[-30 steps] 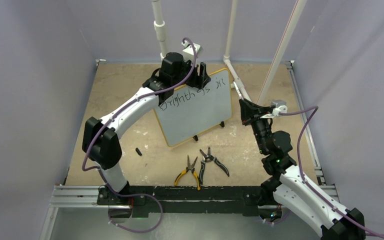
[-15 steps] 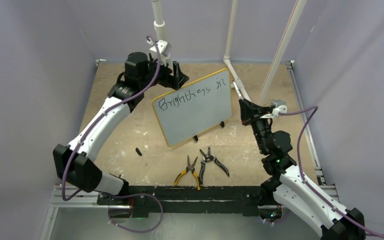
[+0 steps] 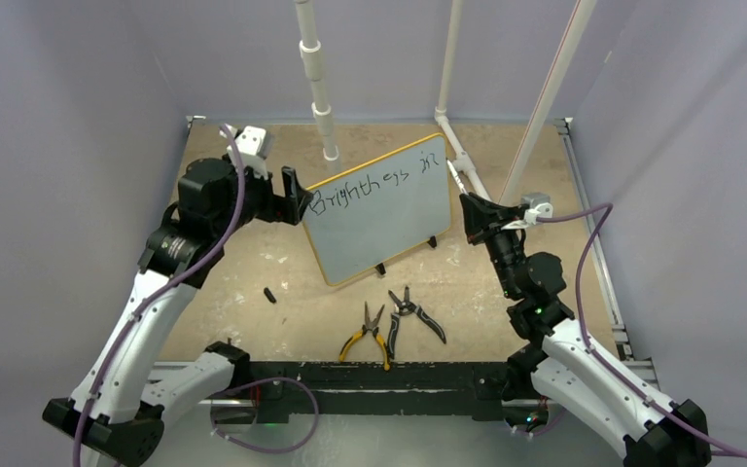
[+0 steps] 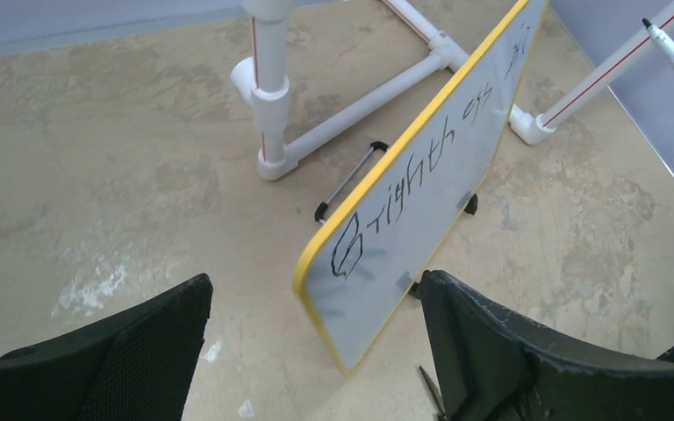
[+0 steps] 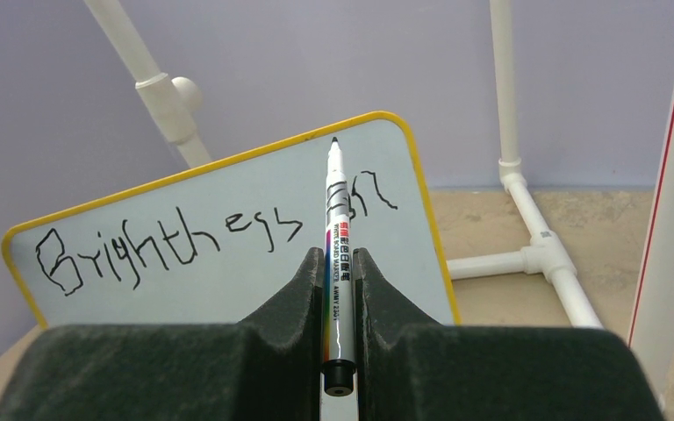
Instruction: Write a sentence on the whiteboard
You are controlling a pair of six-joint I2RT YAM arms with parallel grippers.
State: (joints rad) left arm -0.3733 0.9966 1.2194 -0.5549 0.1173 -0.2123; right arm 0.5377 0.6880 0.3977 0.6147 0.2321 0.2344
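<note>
whiteboard (image 3: pixel 379 219) stands centre-scene on own feet, long axis near-left to far-right, face twd the arms. left gripper (image 3: pixel 297 197) has let go & backed off left, jaws wide, empty, so board prob needs no bracing. right gripper (image 3: pixel 474 212) pinches marker (image 3: pixel 455 175), tip by sentence (image 3: pixel 374 185), only "brightness in" so far.

You'll find the whiteboard (image 3: pixel 379 219) standing mid-tabletop (image 3: pixel 253 253). The left gripper (image 3: pixel 292 195) sits just beside it at 9 o'clock. At 3 o'clock is the right gripper (image 3: pixel 472 209), with the marker (image 3: pixel 455 175) in it. Two pliers (image 3: pixel 370 331) lie at 6 o'clock, a small cap (image 3: pixel 269 294) at 8 and the pipes (image 3: pixel 316 88) at 12.
</note>
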